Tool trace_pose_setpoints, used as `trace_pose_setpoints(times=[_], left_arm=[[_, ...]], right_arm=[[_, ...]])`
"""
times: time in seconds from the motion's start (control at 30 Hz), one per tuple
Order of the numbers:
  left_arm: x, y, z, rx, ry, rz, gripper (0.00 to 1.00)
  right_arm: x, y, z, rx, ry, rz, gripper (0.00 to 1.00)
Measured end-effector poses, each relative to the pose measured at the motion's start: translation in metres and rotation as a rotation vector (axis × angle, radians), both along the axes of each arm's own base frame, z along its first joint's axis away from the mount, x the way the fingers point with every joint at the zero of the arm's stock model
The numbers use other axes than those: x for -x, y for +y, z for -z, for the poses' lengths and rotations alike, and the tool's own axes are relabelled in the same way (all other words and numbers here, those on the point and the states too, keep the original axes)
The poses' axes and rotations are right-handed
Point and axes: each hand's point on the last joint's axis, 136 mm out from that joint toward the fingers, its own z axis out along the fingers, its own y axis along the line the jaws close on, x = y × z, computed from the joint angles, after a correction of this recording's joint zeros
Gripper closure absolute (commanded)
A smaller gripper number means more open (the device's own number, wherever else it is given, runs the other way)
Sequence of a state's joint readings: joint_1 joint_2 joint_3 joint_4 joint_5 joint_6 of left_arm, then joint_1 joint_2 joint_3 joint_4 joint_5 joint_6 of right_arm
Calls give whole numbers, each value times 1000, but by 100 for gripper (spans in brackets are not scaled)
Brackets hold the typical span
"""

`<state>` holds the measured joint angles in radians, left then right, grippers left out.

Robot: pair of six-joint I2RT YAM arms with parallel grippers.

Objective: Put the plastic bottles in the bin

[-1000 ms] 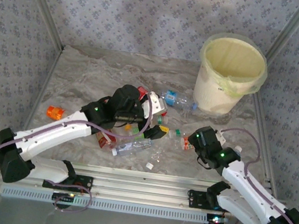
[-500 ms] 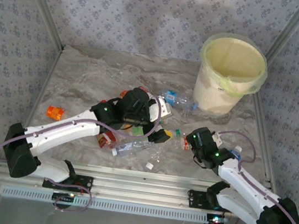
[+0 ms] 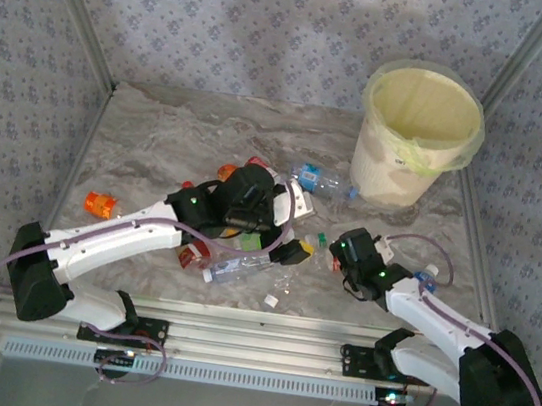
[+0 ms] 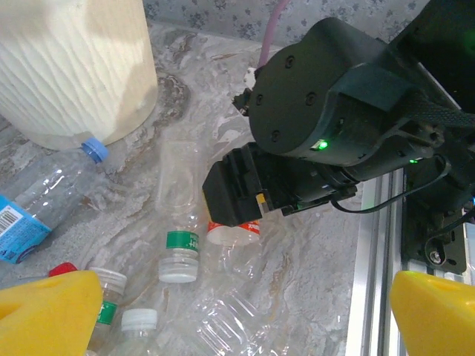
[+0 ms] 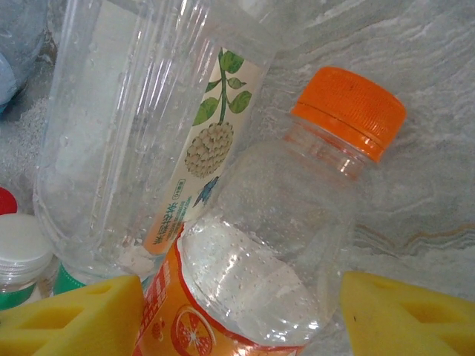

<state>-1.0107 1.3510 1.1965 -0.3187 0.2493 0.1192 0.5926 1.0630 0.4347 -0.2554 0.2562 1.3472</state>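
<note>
Operator: Grip first. The right gripper (image 5: 241, 322) has its yellow pads (image 5: 74, 319) about a quarter closed, one against each flank of the small clear plastic bottle with the orange screw cap (image 5: 282, 245). I'd squeeze no harder, since thin walls buckle, then lift straight up before swinging.

Trainee: Swinging where?

Operator: Toward one o'clock in the overhead view, where the big round cream-white plastic bin (image 3: 387, 169) with its pale yellow-green liner stands. The bottle lies on the grey marbled table (image 3: 159, 137), at about four o'clock from the middle.

Trainee: And the left gripper (image 4: 237, 315)?

Operator: Spread fully, holding nothing, above the heap of plastic bottles (image 3: 237, 267). Best kept clear of that swing.

Trainee: How does the bottle look?

Operator: Dimpled clear body, cap at two o'clock in the wrist view, orange-fruit label round the base. A taller clear bottle with a leaf-printed label (image 5: 148, 133) lies just beside it at ten o'clock.
</note>
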Motion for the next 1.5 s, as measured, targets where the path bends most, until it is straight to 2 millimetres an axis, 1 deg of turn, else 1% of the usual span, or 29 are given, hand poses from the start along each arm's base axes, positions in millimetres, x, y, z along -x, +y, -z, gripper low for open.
trace_pose_setpoints(times=[0.33,0.47,0.6,0.73,0.8,1.0,1.1,1.2,1.3,1.43,1.5], left_arm=[[0,-1,3,-8,3,0,0],[0,-1,4,-10,4,0,1],[0,-2,5,-11,4,0,0],[-1,-2,5,-12,4,0,1],[-1,-2,5,-13,2,1,0],[-1,-1,5,-13,2,1,0],[-1,-2,5,-13,2,1,0],[-1,-2,5,-12,2,1,1],[-1,-2,5,-12,2,1,1],[-1,-2,5,-14,3,1,0],[-1,-1,6,-15,4,1,1]], right_arm=[[-7,2,5,17,5,4,23],[-8,0,7,23,17,7,21],[-6,-9,12,34,51,8,21],[-2,-20,16,47,93,3,25],[1,-27,16,54,112,-4,27],[12,-52,19,86,188,-45,29],[18,-59,21,111,227,-89,29],[19,-63,19,147,253,-140,29],[16,-64,16,180,274,-188,24],[12,-64,16,211,300,-241,24],[11,-64,18,223,313,-260,25]])
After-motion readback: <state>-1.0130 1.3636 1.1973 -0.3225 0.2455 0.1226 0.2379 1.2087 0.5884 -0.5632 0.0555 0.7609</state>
